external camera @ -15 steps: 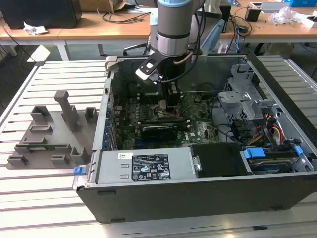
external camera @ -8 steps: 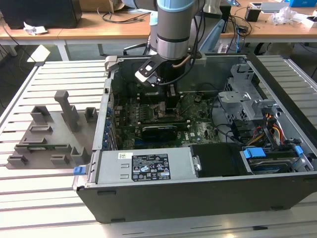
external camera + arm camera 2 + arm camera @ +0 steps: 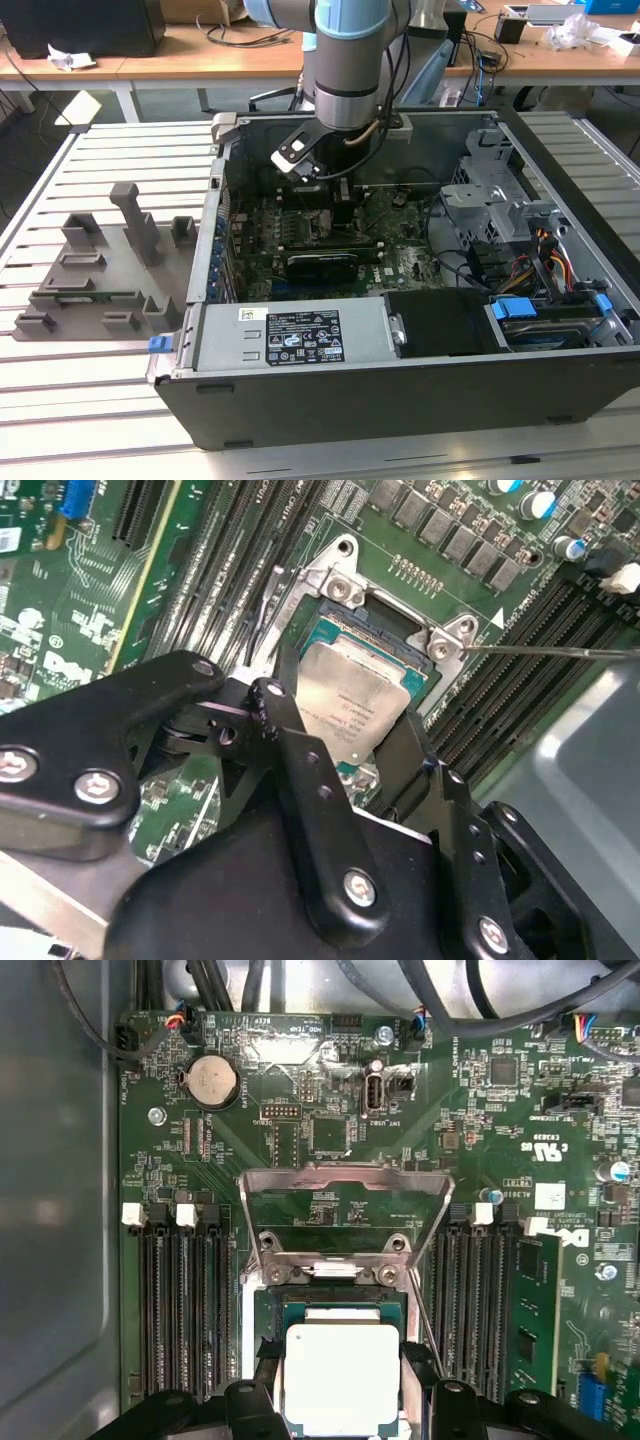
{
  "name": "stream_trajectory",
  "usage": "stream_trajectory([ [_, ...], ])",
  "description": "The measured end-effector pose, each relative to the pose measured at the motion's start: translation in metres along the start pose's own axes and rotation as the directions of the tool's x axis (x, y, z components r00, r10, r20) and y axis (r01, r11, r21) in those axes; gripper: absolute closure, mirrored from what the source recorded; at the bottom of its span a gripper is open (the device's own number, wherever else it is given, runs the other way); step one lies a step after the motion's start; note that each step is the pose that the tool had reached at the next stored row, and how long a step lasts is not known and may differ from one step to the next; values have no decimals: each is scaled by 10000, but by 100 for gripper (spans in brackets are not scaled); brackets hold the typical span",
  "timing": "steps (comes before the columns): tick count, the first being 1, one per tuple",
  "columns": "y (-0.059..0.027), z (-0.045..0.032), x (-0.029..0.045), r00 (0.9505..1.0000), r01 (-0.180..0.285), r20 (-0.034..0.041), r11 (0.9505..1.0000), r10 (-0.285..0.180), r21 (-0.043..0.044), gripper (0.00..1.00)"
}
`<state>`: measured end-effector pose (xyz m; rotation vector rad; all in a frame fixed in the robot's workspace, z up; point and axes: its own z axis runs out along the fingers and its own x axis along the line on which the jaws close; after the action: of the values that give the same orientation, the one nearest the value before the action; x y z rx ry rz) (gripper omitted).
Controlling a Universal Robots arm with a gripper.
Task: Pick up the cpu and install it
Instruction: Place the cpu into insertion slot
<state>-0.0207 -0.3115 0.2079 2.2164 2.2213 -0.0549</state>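
Item: UR arm, end effector point(image 3: 338, 200) lowered into open computer case point(image 3: 400, 400) lying on slatted metal surface point(image 3: 60, 400). End effector point(image 3: 345, 725) state: black fingers point(image 3: 300, 770) closed on two opposite edges of the cpu point(image 3: 360, 695), w/ metal lid facing up and left uncovered. The cpu point(image 3: 342, 1372) location: held level directly over the socket point(image 3: 330, 1305) on the motherboard point(image 3: 400, 262), close above it; whether it is seated yet, cannot tell. Edge grip prob. keeps the underside contacts untouched and the chip square to the socket. Load plate point(image 3: 345, 1185) swung up and back, and thin retention lever point(image 3: 560, 650) released to one side, so the socket opening is free to receive the chip. Adjacent: empty DIMM slots point(image 3: 185, 1310) flanking the socket, one RAM stick point(image 3: 530, 1300) fitted, coin cell point(image 3: 212, 1080) on far part of board. Grey fixture tray point(image 3: 100, 270) w/ upright posts sits outside the case, at the exterior view's left, close beside it. PSU point(image 3: 300, 335) along near case wall.
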Motion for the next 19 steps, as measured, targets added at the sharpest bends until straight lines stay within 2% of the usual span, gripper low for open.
stream_trajectory([
  [4, 1, 54, 3, 10000, -1, 0, 10000, 1, 0, 45],
  [6, 1, 54, 2, 10000, -1, -7, 10000, 1, -1, 32],
  [8, 2, 79, 3, 10000, -1, -6, 10000, 1, -1, 32],
  [9, 2, 79, 3, 10000, -1, -6, 10000, 1, 0, 34],
  [11, 1, 79, 3, 10000, -1, -5, 10000, 1, 2, 46],
  [19, 2, 81, 5, 10000, 0, -6, 10000, 0, -1, 47],
])
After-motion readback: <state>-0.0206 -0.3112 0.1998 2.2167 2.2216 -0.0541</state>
